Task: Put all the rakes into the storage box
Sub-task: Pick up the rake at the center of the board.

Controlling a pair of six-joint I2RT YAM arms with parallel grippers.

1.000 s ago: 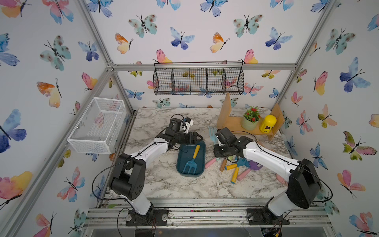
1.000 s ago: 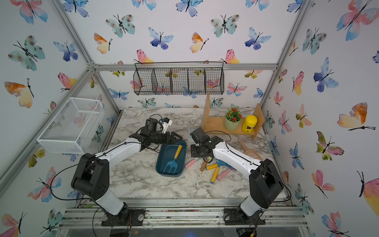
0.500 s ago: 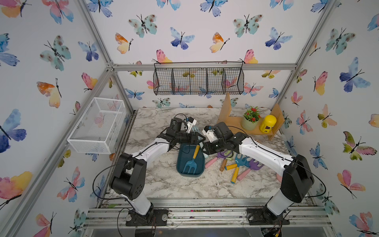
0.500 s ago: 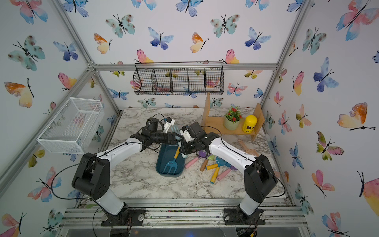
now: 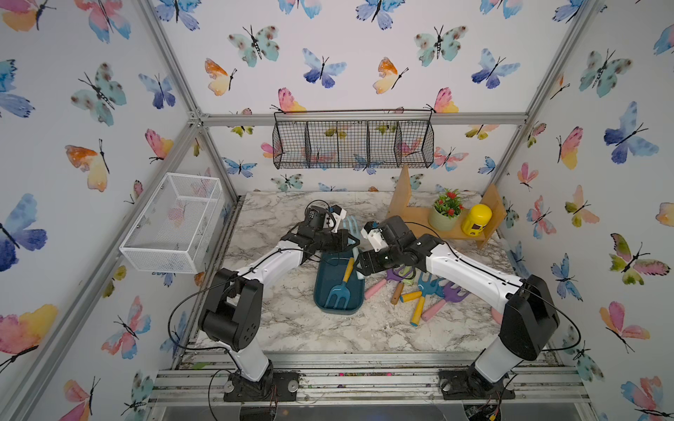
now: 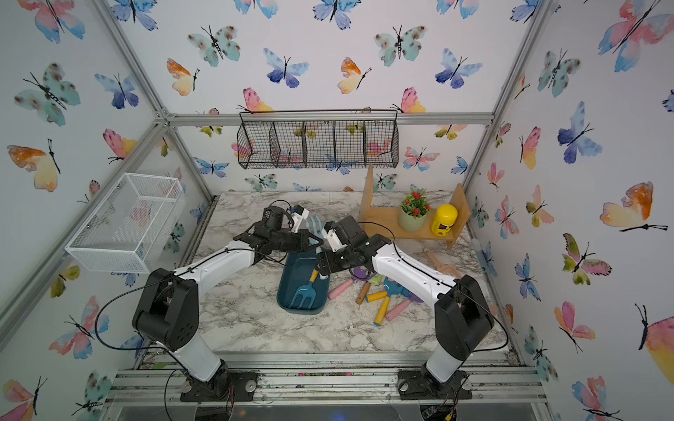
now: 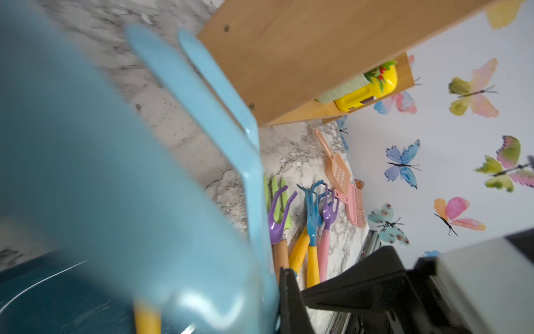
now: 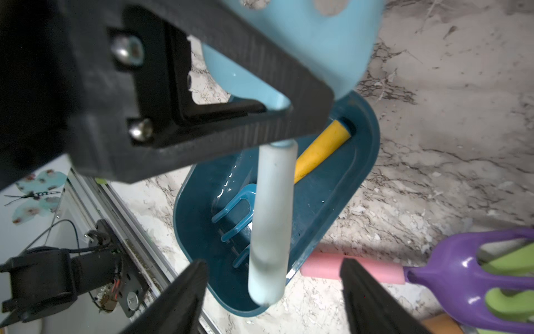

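- The left gripper [image 5: 353, 241] was clamped on the rake [image 8: 271, 225] near its head; the right gripper [image 8: 273, 263] stood open around the handle, not touching.
- The rake hung over the storage box [image 8: 372, 138]; dropped, it might have bounced off the fork [image 8: 235, 208] or over the rim.

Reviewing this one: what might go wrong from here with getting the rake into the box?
1. The left pincer is shut on the rake only at the neck below its head, while the right pincer stands open around the handle, so the long handle may swing or slip.
2. The storage box already holds a blue fork. The rake may land on it and end up lying over the rim.
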